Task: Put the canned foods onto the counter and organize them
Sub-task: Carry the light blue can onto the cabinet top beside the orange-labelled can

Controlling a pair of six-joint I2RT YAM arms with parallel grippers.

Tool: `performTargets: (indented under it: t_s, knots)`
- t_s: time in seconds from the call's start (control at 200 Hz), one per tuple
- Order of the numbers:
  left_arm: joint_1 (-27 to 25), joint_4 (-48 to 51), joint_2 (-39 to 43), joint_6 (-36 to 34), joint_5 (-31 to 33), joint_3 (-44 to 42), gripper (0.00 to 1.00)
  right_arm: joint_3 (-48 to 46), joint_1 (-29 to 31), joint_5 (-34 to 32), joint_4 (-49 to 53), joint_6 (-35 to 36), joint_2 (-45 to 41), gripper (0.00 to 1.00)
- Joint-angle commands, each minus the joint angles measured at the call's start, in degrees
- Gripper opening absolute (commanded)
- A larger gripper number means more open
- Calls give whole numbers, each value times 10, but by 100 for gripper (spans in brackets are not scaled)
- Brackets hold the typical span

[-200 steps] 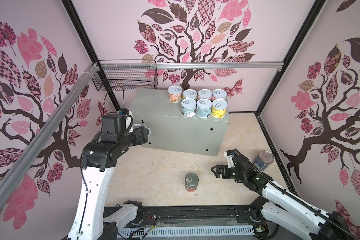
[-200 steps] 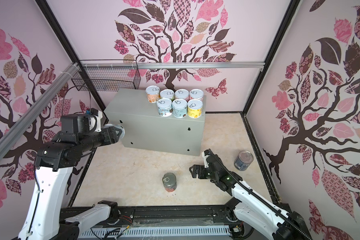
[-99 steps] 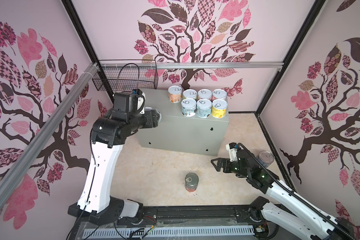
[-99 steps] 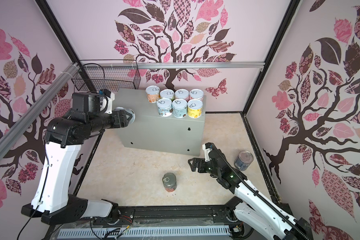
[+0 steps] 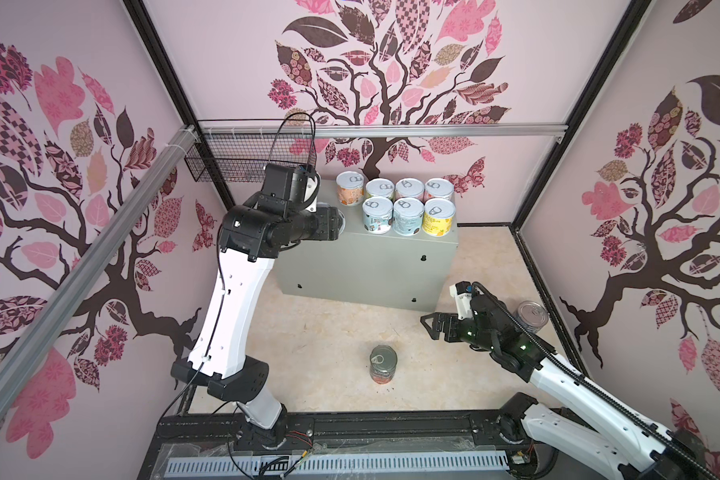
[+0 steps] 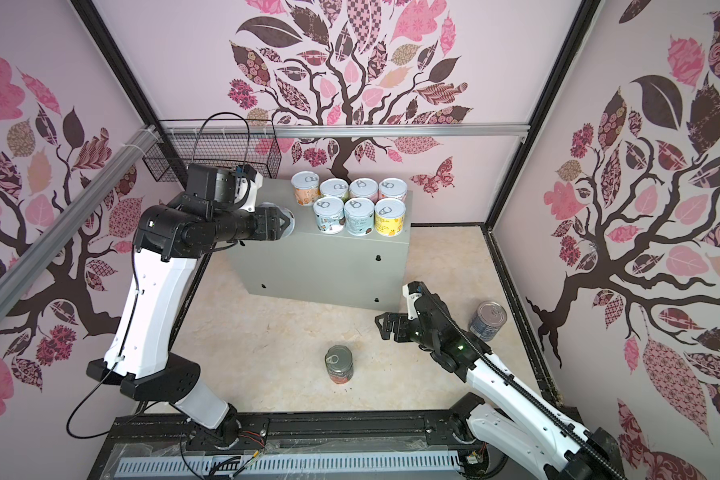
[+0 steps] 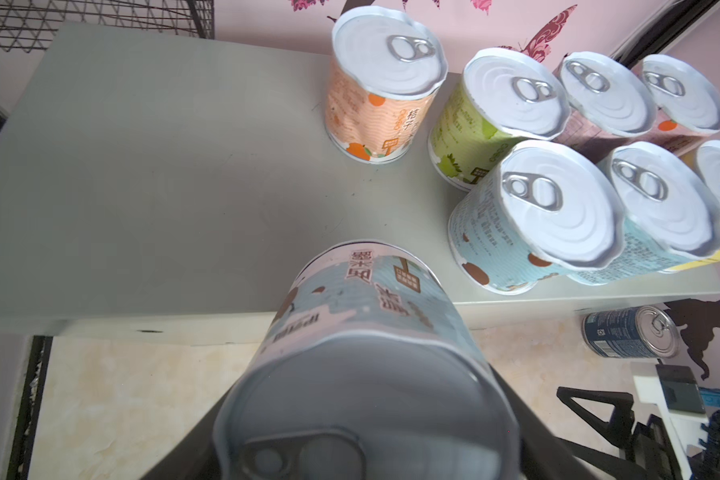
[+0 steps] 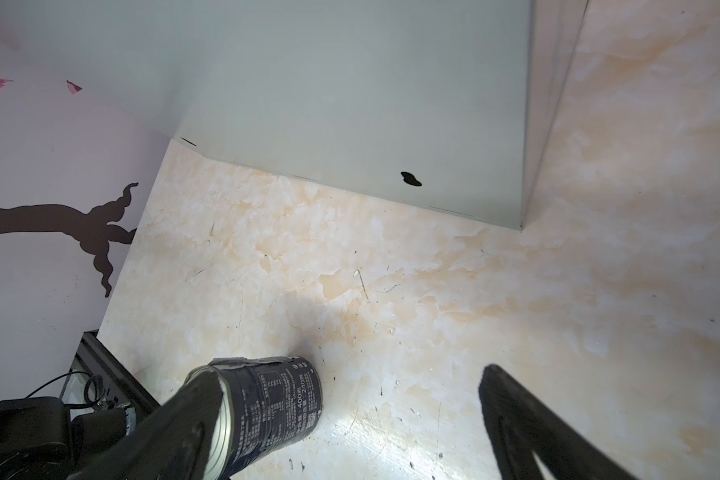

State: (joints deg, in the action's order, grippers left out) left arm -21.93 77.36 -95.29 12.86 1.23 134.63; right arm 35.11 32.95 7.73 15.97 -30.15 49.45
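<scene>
The left gripper [image 7: 362, 419] pinches a pale blue can [image 7: 366, 332] above the bare part of the grey desk [image 5: 375, 257], beside seven standing cans [image 5: 408, 203]. It should lower it upright next to them. The right gripper's [image 5: 437, 328] jaws are spread, empty.

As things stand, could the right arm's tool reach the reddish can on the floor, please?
Probably yes: the right tool is open and empty, with only bare floor between it and the reddish can.

You had a matt grey metal counter [image 5: 375, 266], shiny metal can lids [image 7: 553, 199] with paper labels, glossy marble-look floor [image 8: 391, 299].
</scene>
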Motion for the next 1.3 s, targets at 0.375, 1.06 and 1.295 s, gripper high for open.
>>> performTargets:
  t_s: [0.375, 1.06, 1.295]
  knots:
    - [-10, -15, -61, -16, 15, 81, 61, -19, 2, 11, -34, 9, 25, 100]
    - [-18, -21, -123, -15, 5, 127, 69, -33, 3, 18, -46, 11, 30, 100]
    - [-17, -23, -140, -17, 11, 140, 72, -30, 3, 19, -45, 12, 29, 100]
